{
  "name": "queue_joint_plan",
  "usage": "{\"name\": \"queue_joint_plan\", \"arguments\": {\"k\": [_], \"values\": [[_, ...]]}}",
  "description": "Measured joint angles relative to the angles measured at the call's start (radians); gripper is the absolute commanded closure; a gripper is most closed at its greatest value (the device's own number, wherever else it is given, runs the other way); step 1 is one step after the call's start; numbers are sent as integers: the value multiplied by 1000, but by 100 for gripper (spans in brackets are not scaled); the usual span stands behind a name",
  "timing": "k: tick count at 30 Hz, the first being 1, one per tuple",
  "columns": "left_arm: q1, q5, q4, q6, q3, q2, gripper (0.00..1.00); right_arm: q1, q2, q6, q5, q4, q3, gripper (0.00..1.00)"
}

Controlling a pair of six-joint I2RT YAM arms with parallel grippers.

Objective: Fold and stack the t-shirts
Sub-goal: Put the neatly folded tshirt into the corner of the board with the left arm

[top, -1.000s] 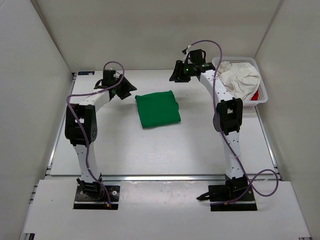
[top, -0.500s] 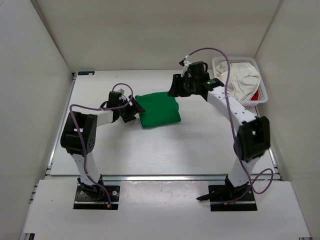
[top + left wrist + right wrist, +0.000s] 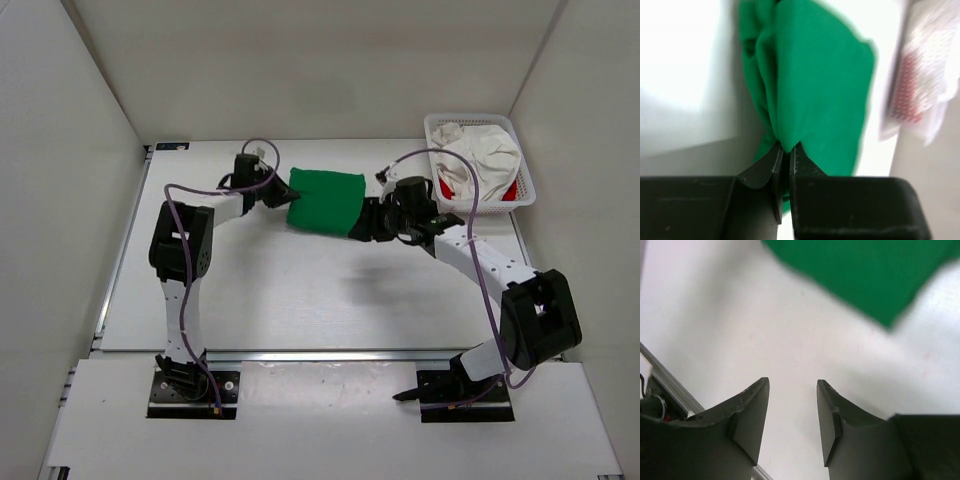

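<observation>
The folded green t-shirt (image 3: 327, 200) lies on the table at the back centre. My left gripper (image 3: 283, 194) is shut on its left edge; in the left wrist view the fingertips pinch a fold of the green cloth (image 3: 810, 95). My right gripper (image 3: 362, 229) is open and empty, just off the shirt's near right corner; the right wrist view shows the green shirt (image 3: 865, 275) beyond its fingers (image 3: 751, 412). The white t-shirt (image 3: 487, 158) is bunched in the basket. The red t-shirt (image 3: 453, 186) shows under it.
A white mesh basket (image 3: 524, 195) stands at the back right corner, blurred in the left wrist view (image 3: 920, 85). White walls close in the table on three sides. The table's metal front rail (image 3: 320, 352) runs past the arm bases.
The green shirt has moved toward the back and slightly right, pulled by my left gripper. My right arm has swung down from the back to the shirt's near right corner.
</observation>
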Motion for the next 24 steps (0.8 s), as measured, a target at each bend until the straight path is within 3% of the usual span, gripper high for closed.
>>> {"name": "queue_joint_plan", "arguments": {"k": [4, 6, 7, 9, 10, 11, 14, 16, 24], "values": [[91, -1, -80, 12, 220, 40, 100, -7, -41, 17, -18, 11, -131, 60], [176, -3, -89, 18, 264, 33, 94, -16, -63, 28, -32, 26, -172, 59], [228, -10, -85, 18, 266, 23, 84, -19, -69, 32, -38, 34, -183, 60], [344, -23, -65, 9, 229, -1, 51, -20, -75, 43, -47, 53, -201, 60], [401, -29, -42, -2, 184, -19, 18, -16, -75, 46, -51, 57, -205, 60], [462, -39, -18, -16, 128, -39, 2, -11, -74, 47, -56, 61, -207, 60], [600, -55, 51, -68, -39, -79, 2, 16, -73, 51, -68, 80, -213, 59], [629, -61, 63, -89, -111, -89, 1, 29, -69, 51, -78, 90, -218, 60], [543, -139, 71, -101, -279, -321, 1, 40, -65, 69, -87, 116, -296, 62]]}}
